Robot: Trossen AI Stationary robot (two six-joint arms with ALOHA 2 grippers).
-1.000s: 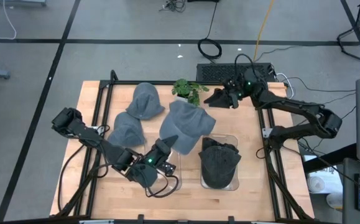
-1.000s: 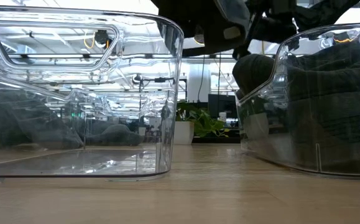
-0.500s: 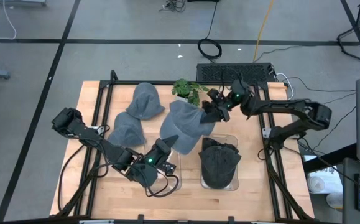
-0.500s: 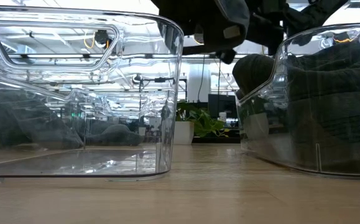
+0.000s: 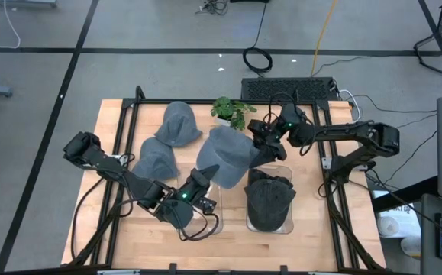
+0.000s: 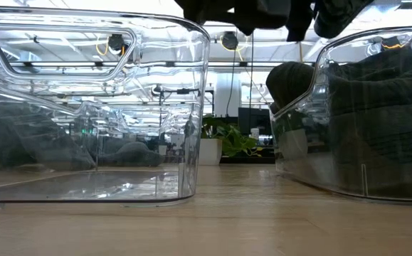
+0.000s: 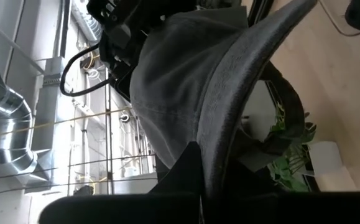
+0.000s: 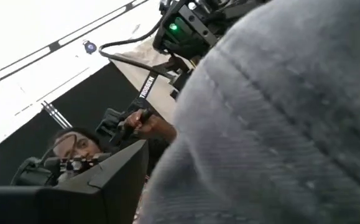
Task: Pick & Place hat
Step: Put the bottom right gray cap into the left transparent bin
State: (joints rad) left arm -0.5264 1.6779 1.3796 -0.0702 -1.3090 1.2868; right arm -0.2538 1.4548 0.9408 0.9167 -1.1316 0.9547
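Grey concrete flooring marked with dark tape lines surrounded a pale wooden bench (image 5: 114, 122) framed in black rails, with a black keyboard (image 5: 289, 88) at its far edge and a small green potted plant (image 5: 230, 111) beside it.

On the bench sat two clear plastic bins near the front. The right bin (image 5: 288, 221) already held a dark charcoal cap (image 5: 269, 200), so that part of the work looked done. The left bin (image 5: 219, 218) appeared empty in the low view, its clear walls showing only the room behind.

The left tool (image 5: 201, 183) was clamped shut on the brim of a light grey cloth cap (image 5: 227, 156), which hung lifted above the middle of the bench, just far of the left bin. The left wrist view showed the grey brim pinched between that arm's dark fingers. The right tool (image 5: 260, 140) stood wide apart at the cap's right edge, close against the fabric; its wrist view was filled with grey cloth, but whether it touched the cap could not be told.

Two more grey hats lay on the bench to the left: a rounded grey cap (image 5: 179, 124) at the far side and another grey hat (image 5: 156, 159) nearer, the two overlapping or touching.

By my judgement the task was partly through: one hat binned, one in hand and apparently bound for the left bin, and two untouched.
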